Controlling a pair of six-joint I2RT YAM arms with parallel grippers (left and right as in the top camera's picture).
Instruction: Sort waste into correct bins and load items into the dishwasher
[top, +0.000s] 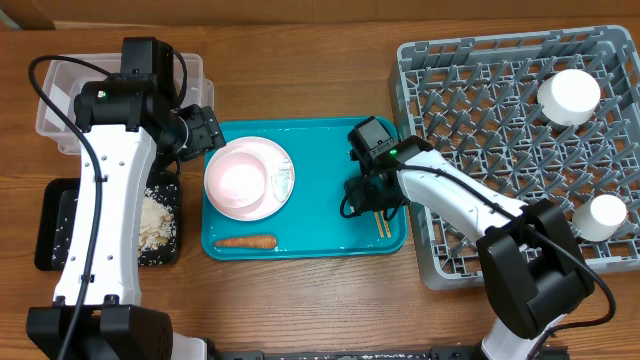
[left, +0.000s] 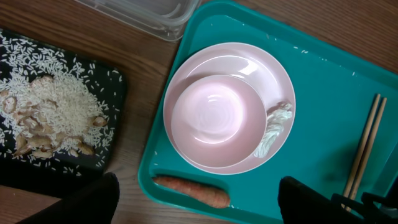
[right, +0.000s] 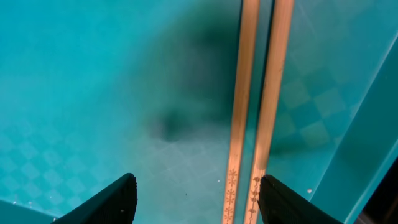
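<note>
chopsticks (right: 241, 112): flat on the teal tray (top: 320, 215), side by side and nearly touching, close to its 3 o'clock rim. In the right wrist view they run straight from 12 to 6.
right fingers (right: 115, 202): spread wide with nothing in them, straddling the pair. The sticks sit off-centre though, crowding the 3 o'clock finger.
the grab: I'd nudge toward 3 o'clock first so both sticks sit mid-gap, then drop low and squeeze across the pair. Catch only one and I reckon the other rolls off or they scissor.
rim: the tray's raised edge is right beside the sticks on that side, so that finger has to slot between stick and rim without riding up on it.
height: honestly can't tell how far the tips are off the tray. The arm hides most of the pair in the overhead view.
left fingers (left: 87, 202): wide apart too and empty, hovering over the tray's 9 o'clock half. Best left parked there.
pink bowl (left: 214, 115): sitting on a plate (left: 280, 81), with a white scrap (left: 273, 127) on the plate's 3 o'clock edge. The carrot (left: 193, 190) lies at 6 o'clock of them.
dish rack (top: 480, 110): on the bench at 3 o'clock of the tray. Thin sticks could slip through that lattice, so lay them across it.
</note>
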